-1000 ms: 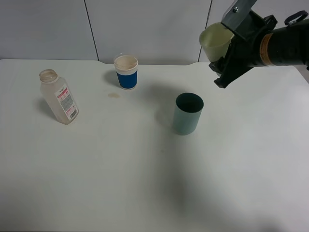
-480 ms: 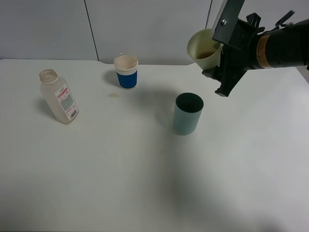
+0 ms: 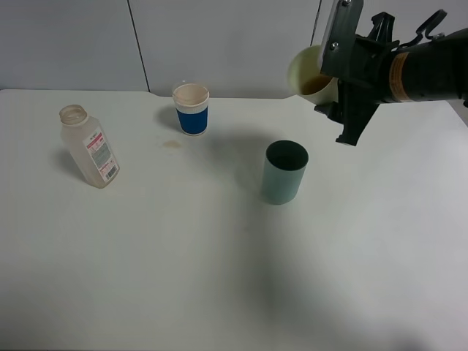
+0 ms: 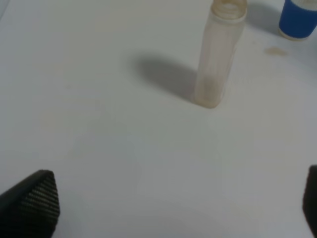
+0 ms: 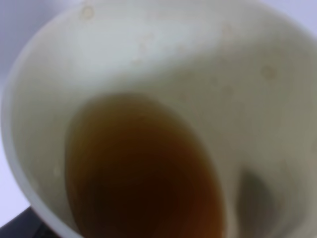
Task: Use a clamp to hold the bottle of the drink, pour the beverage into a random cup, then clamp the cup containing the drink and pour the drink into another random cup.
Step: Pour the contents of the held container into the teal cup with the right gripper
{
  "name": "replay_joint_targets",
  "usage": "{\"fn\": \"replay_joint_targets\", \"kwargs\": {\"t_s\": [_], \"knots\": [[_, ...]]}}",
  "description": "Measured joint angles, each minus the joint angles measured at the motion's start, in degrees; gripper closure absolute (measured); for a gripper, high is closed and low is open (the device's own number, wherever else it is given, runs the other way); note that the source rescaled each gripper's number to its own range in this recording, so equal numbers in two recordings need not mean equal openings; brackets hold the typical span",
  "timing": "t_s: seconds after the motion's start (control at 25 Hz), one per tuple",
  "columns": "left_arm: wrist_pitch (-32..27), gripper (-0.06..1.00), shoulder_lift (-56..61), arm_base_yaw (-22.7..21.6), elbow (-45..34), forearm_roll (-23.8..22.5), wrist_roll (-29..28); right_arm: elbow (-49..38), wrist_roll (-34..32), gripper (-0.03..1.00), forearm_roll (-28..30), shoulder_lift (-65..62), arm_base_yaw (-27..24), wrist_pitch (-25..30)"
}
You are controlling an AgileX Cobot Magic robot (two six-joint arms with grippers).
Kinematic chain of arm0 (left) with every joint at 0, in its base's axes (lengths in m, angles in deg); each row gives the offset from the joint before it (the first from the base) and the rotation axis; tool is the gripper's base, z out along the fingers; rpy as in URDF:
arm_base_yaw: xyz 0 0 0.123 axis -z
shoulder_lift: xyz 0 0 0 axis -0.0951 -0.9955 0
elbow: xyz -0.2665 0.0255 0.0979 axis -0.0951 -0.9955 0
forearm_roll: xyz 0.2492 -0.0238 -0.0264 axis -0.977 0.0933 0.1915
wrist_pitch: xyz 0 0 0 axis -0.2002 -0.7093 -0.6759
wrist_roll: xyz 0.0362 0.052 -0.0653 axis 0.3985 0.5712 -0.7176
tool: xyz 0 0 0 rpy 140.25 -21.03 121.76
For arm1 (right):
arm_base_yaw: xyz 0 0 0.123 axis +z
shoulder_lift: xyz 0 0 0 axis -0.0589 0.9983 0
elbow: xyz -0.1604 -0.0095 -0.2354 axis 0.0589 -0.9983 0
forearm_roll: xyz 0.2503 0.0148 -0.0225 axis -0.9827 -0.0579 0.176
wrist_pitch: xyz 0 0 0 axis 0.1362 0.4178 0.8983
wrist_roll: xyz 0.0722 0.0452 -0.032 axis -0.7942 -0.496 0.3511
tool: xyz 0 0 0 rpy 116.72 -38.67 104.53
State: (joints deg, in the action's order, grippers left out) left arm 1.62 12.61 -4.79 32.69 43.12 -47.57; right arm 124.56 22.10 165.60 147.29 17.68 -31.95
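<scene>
My right gripper (image 3: 333,73) is shut on the pale yellow-green cup (image 3: 304,70) and holds it in the air, up and to the right of the teal tumbler (image 3: 284,172). The cup is tipped with its mouth to the left, and the brown beverage (image 3: 316,84) lies inside it. In the right wrist view the cup (image 5: 163,64) and its beverage (image 5: 143,173) fill the picture. The bottle (image 3: 88,146) stands at the far left, looking empty. My left gripper (image 4: 171,208) is open over bare table, short of the bottle (image 4: 216,59).
A short blue cup with a white rim (image 3: 191,110) stands at the back, left of the middle. A small brown stain (image 3: 172,144) marks the white table (image 3: 183,263) just in front of it. A grey panelled wall runs behind the table.
The right gripper has rolled and shifted slightly left, tipping the yellow-green cup further so the brown liquid now shows. Bottle and the other cups have not moved.
</scene>
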Motion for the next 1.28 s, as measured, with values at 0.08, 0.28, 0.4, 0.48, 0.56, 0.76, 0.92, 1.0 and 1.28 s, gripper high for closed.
{"fn": "replay_joint_targets", "kwargs": {"t_s": [0.08,0.28,0.4,0.48,0.56,0.76,0.92,1.0,1.28], "knots": [[0.00,-0.06,0.00,0.00,0.00,0.00,0.00,0.00,1.44,0.93,0.00,0.00,1.01,2.21],[0.00,-0.06,0.00,0.00,0.00,0.00,0.00,0.00,3.58,0.93,0.14,0.75,4.43,8.09],[0.00,-0.06,0.00,0.00,0.00,0.00,0.00,0.00,4.51,0.93,0.14,1.41,5.63,9.55],[0.00,-0.06,0.00,0.00,0.00,0.00,0.00,0.00,5.74,0.93,0.08,1.53,6.15,10.07],[0.00,-0.06,0.00,0.00,0.00,0.00,0.00,0.00,7.54,0.93,0.02,1.53,6.63,10.66],[0.00,-0.06,0.00,0.00,0.00,0.00,0.00,0.00,11.10,0.93,-0.01,1.53,7.11,11.32],[0.00,-0.06,0.00,0.00,0.00,0.00,0.00,0.00,13.65,0.93,-0.04,1.53,7.11,11.36],[0.00,-0.06,0.00,0.00,0.00,0.00,0.00,0.00,14.75,0.93,-0.04,1.53,7.11,11.36],[-0.01,-0.06,0.00,0.00,0.00,0.00,0.00,0.00,18.05,0.93,-0.04,1.53,7.11,11.38]]}}
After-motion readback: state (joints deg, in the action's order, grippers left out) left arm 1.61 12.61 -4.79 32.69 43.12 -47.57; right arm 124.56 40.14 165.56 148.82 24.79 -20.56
